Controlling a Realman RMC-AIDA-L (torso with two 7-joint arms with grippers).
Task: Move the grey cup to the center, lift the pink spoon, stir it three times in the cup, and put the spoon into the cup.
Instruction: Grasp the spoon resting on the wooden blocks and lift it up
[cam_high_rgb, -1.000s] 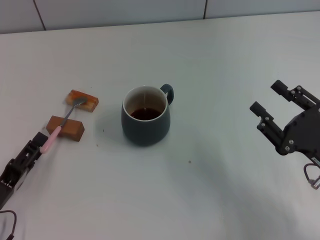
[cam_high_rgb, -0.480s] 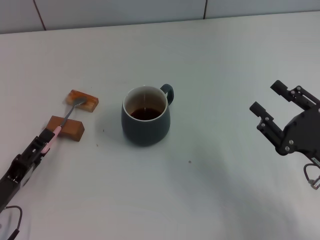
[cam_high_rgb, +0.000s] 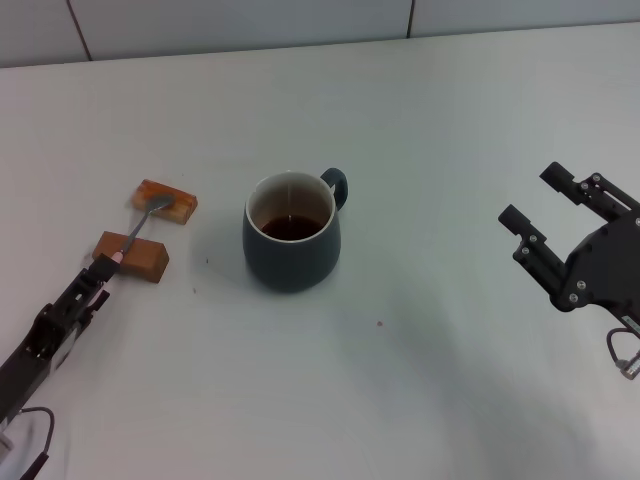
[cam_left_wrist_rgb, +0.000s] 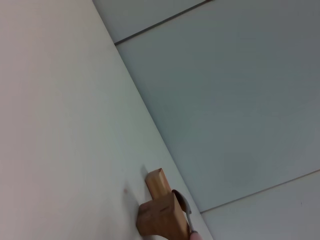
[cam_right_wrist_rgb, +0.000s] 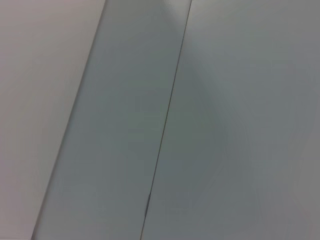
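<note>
In the middle of the white counter (cam_high_rgb: 420, 400) sits the grey cup (cam_high_rgb: 290, 243) with dark drink inside, so that first job looks done. To its left, the pink spoon (cam_high_rgb: 138, 228) lies across two brown wooden blocks (cam_high_rgb: 147, 230), its silver bowl on the far block and its pink end by the near one. The left gripper (cam_high_rgb: 95, 279) is right at the pink end of the handle, but I cannot tell if its fingers are closed on it. The right gripper (cam_high_rgb: 545, 212) waits far off on the right with its fingers wide apart, holding nothing. Lifting, stirring three times and dropping the spoon in are all left to do.
</note>
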